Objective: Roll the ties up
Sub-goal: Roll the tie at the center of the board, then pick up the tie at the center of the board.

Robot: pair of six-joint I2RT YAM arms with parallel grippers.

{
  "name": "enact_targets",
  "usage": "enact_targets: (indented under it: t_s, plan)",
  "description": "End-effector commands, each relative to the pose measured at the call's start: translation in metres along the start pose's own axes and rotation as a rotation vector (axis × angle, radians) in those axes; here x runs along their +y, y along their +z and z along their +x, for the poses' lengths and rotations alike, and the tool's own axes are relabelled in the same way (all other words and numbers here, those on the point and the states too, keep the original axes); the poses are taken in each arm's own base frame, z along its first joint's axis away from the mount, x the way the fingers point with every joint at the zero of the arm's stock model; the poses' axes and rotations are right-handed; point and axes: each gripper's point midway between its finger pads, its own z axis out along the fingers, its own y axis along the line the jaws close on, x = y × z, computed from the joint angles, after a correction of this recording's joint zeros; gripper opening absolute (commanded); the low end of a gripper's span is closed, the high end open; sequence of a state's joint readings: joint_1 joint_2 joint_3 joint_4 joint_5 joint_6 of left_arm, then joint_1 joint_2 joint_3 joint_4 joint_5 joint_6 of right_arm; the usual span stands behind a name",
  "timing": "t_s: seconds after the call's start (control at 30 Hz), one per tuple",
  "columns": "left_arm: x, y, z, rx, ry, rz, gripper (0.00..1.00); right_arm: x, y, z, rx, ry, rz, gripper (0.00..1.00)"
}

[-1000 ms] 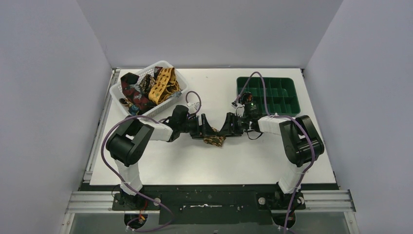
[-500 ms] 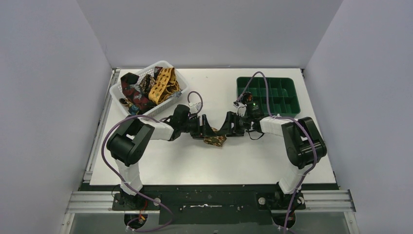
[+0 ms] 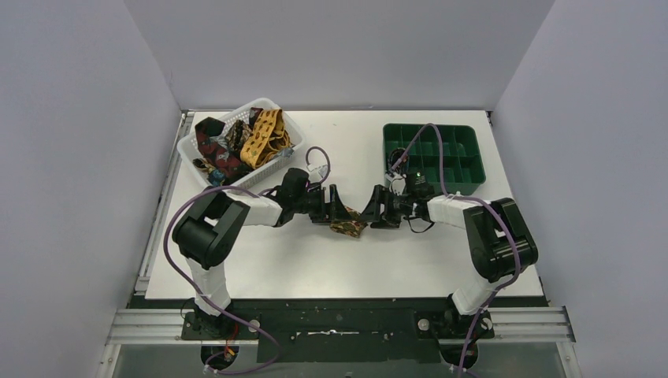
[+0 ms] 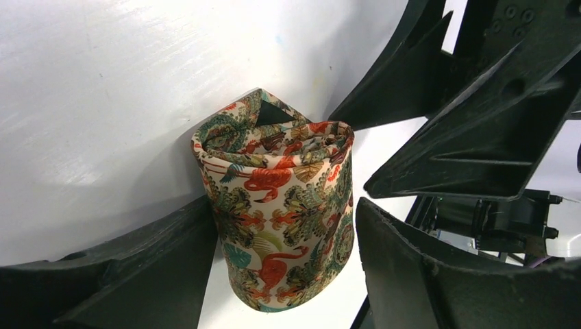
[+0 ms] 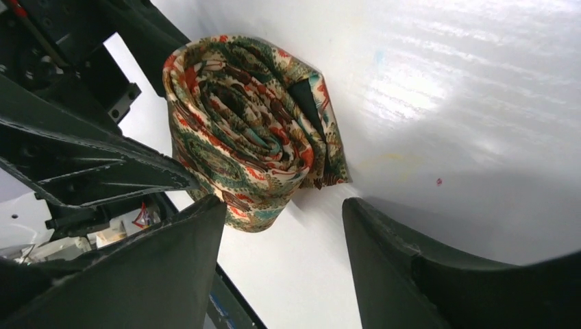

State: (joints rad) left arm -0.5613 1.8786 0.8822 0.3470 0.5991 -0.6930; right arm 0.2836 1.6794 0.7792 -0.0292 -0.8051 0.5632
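White table (image 3: pixel 260 260), grey walls on three sides. From above, you can see that the right gripper (image 3: pixel 369 213) has drawn back a little from where it was a second ago, and its arm has swung toward the near right. The left gripper (image 3: pixel 339 214) has stayed at the rolled tie (image 3: pixel 347 227) in the middle of the table. My reading is that this tie is wound and the right side has let go of it. More ties (image 3: pixel 252 142) lie loose in the white basket (image 3: pixel 189 146) at the far left, so most of the job is still ahead. A coil shows in the green compartment tray (image 3: pixel 394 134) at the far right, and a purple cable (image 3: pixel 426 126) loops over it.

Left wrist view: the roll stands on end on the table between the left fingers (image 4: pixel 137 274). Both touch its sides, so take it as a light clasp. The right gripper's black fingers crowd in just beyond it.

Right wrist view: the right jaws are spread with nothing between them, and the roll lies just ahead of their tips. Its tail end (image 5: pixel 307 92) sits on the outside, facing bare table. If you let go on the left, that end may spring loose. The left gripper stands close behind the roll, so mind a knock between the two.
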Motion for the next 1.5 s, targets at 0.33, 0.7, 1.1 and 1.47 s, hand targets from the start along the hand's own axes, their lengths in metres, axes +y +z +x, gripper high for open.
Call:
enact_targets:
  t_s: [0.33, 0.7, 1.1, 1.47]
  plan:
    - [0.009, -0.011, 0.012, 0.02, 0.015, -0.047, 0.76, -0.02, 0.021, 0.007, 0.008, -0.013, 0.05, 0.39]
    - [0.001, 0.0, 0.019, 0.003, -0.043, 0.04, 0.78, -0.032, 0.025, 0.019, 0.035, 0.002, 0.069, 0.33]
    - [-0.004, 0.014, 0.03, 0.032, -0.007, 0.067, 0.6, -0.026, 0.025, 0.021, 0.051, -0.008, 0.039, 0.33]
    - [-0.015, 0.009, 0.016, -0.014, 0.105, 0.088, 0.33, -0.001, 0.015, 0.006, 0.025, -0.106, -0.034, 0.41]
